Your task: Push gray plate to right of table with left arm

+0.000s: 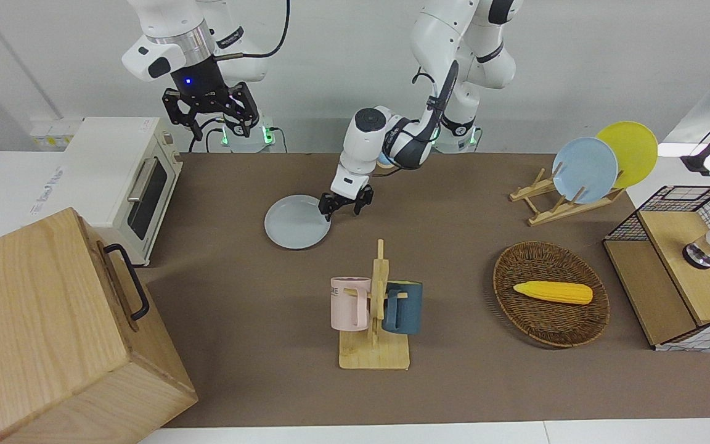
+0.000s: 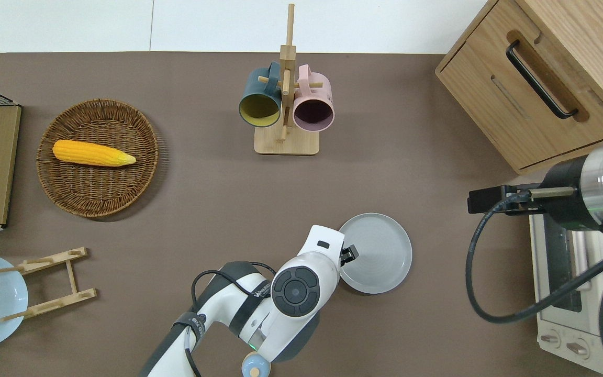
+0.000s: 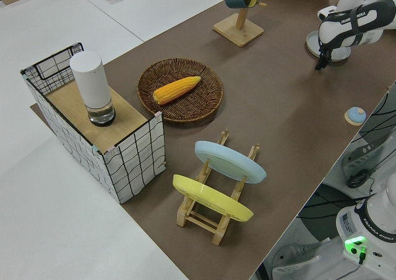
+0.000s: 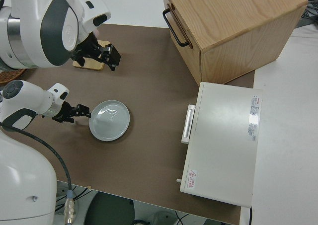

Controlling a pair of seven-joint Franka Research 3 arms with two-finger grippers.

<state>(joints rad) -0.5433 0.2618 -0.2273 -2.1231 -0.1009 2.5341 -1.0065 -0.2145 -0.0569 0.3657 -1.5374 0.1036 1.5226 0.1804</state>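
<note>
Gray plate lies flat on the table, between the mug rack and the robots. Left gripper sits at its rim, jaws apart. Plate looks stiff, light, likely slides easily; push low on the rim. Right arm is parked.

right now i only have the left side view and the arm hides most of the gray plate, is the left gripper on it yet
observer: the left gripper is open and low at the gray plate, at the rim toward the left arm's end of the table. i can't confirm contact.
operator: what's it heading toward
observer: a white toaster oven at the right arm's end, with bare table between it and the plate.
operator: right arm in the way
observer: no, the right gripper is parked, fingers open.
</note>
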